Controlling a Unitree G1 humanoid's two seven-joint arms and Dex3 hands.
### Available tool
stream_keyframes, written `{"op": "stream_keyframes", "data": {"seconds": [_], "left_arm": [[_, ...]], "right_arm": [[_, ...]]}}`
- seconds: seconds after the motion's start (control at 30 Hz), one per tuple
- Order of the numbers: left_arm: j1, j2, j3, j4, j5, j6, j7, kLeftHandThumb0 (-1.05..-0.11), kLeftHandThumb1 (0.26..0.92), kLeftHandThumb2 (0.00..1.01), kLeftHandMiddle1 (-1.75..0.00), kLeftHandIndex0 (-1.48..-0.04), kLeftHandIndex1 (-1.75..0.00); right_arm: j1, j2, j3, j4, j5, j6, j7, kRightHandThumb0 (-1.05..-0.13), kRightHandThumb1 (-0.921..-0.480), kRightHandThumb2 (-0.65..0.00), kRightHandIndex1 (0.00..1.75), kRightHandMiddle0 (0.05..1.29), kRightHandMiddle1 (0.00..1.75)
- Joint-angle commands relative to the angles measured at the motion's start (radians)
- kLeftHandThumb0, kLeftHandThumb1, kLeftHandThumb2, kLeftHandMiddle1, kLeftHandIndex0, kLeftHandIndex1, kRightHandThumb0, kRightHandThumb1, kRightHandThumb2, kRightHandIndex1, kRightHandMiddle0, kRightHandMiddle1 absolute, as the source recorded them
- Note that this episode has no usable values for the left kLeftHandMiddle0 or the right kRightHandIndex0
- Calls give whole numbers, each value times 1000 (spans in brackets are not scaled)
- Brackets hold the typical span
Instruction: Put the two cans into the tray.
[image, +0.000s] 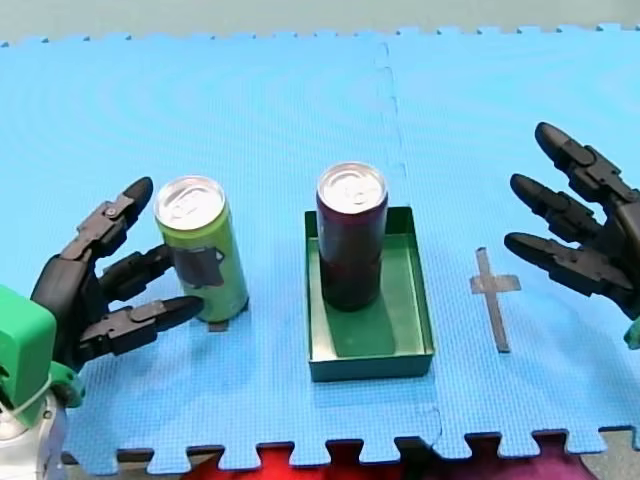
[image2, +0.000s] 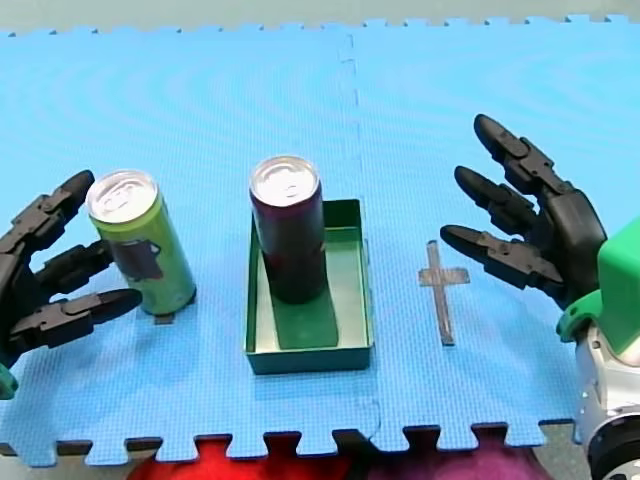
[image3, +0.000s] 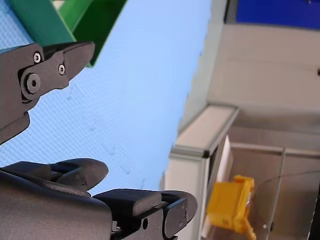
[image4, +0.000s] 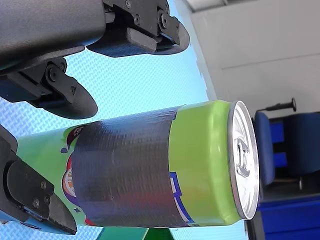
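Observation:
A green can stands upright on the blue mat, left of the tray. My left hand is beside the can's left side with its fingers close around it but not closed; the second wrist view shows the green can lying between those fingers with gaps. A dark maroon can stands upright inside the green tray, toward its far end. My right hand hovers at the right, well away from the tray, holding nothing.
A grey tape cross is stuck on the mat between the tray and my right hand. The blue foam mat ends in a jigsaw front edge, with red and purple material below it.

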Motion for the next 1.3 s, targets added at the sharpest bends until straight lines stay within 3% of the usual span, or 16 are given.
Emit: {"op": "stream_keyframes", "data": {"seconds": [0.0,0.77,1.27], "left_arm": [[1,5,0,-4,-1,5,0,-791,603,1,0,-234,0],[-26,-7,-1,19,2,-5,8,-779,606,1,0,-225,0],[-41,-17,-9,22,5,2,18,-803,616,2,0,-227,0]], "right_arm": [[3,-6,0,-2,0,-3,-2,-1048,-825,-6,5,302,2],[3,-8,2,1,-3,-4,-8,-1048,-842,-7,6,306,2],[10,-11,8,-25,-4,9,-13,-1048,-846,-5,2,301,0]]}}
